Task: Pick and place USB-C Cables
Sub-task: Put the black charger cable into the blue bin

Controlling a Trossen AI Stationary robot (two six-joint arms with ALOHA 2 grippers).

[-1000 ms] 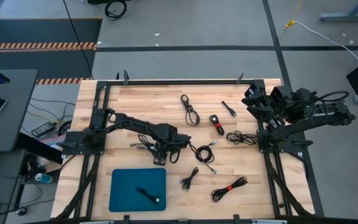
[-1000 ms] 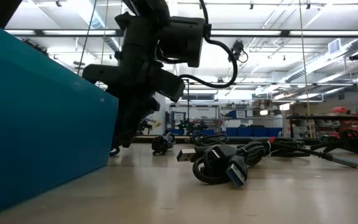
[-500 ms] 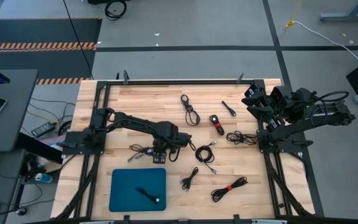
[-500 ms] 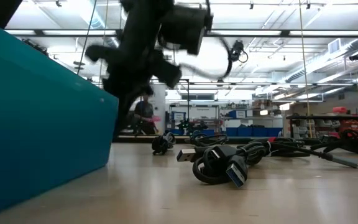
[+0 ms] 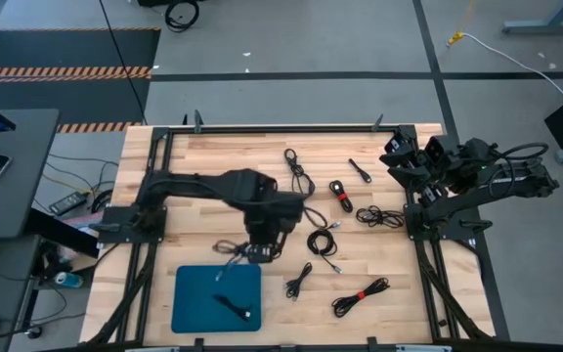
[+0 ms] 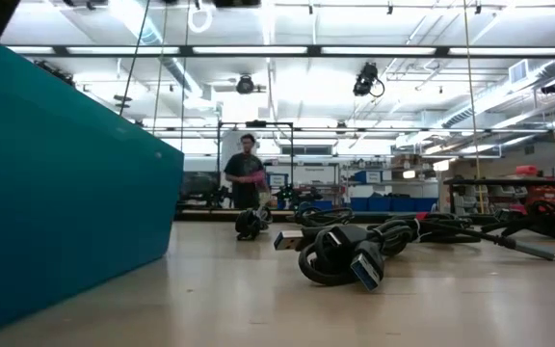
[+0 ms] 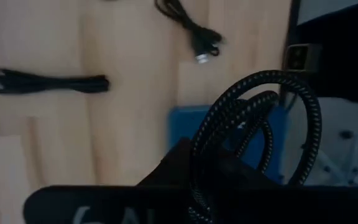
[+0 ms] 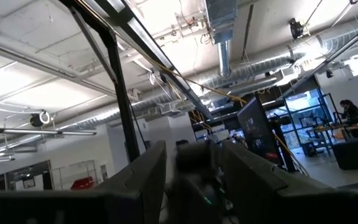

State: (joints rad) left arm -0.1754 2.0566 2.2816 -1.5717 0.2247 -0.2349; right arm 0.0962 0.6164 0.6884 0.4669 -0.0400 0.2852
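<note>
Jaws of the left gripper clamped on a coiled USB-C cable, held off the desk.

Its loops hang free ahead of the jaws, long axis running away from them toward the blue tray just beyond, likely for dropping in. Right gripper waits at the desk's edge, jaws apart.

A pale butcher-block wooden counter, its planks matt and visibly grained, carries a smooth matt blue plastic-looking tray. The black braided cable loop (woven sheath, rough-textured) contrasts with smooth rubbery black coiled cables with metal-tipped plugs.
</note>
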